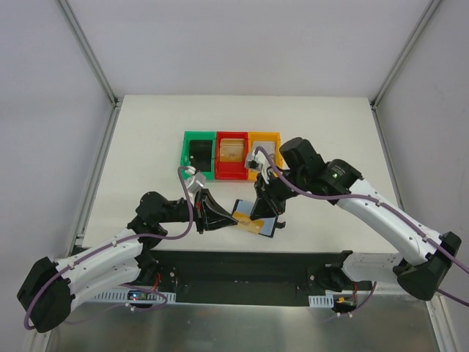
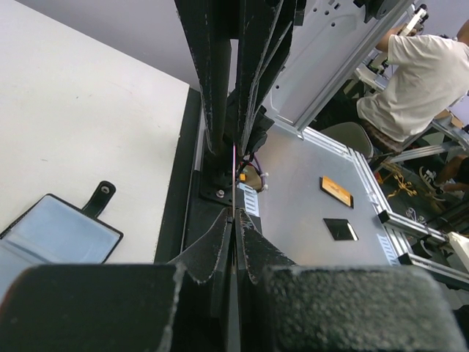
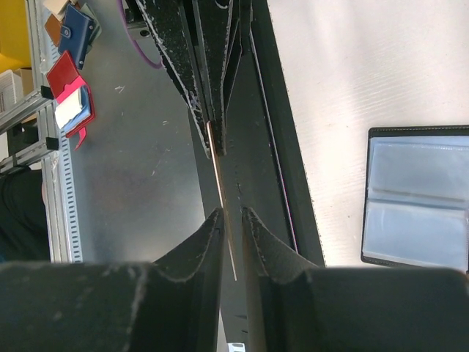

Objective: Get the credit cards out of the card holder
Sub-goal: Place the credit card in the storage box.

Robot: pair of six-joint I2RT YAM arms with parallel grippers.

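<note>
The left fingers [image 1: 229, 217] are shut tight on one credit card [image 1: 249, 226]. It is a thin tan-gold card. They hold it over the near part of the desk [image 1: 146, 139].

The right fingers [image 1: 259, 214] are at the other end of the same card. They are narrow, with one finger on each side of it. A small gap shows beside the card, so they do not pinch it.

The card holder [image 1: 269, 224] lies open and flat on the desk, far below both sets of fingers. Its two bluish panels face up. Its small black tab [image 2: 103, 192] sticks out at one side.

Behind it three bins stand in a row, touching: the green bin [image 1: 198, 134], the red bin [image 1: 231, 175] and the yellow bin [image 1: 264, 135]. A black thing [image 1: 198, 154] lies in the green bin.
</note>
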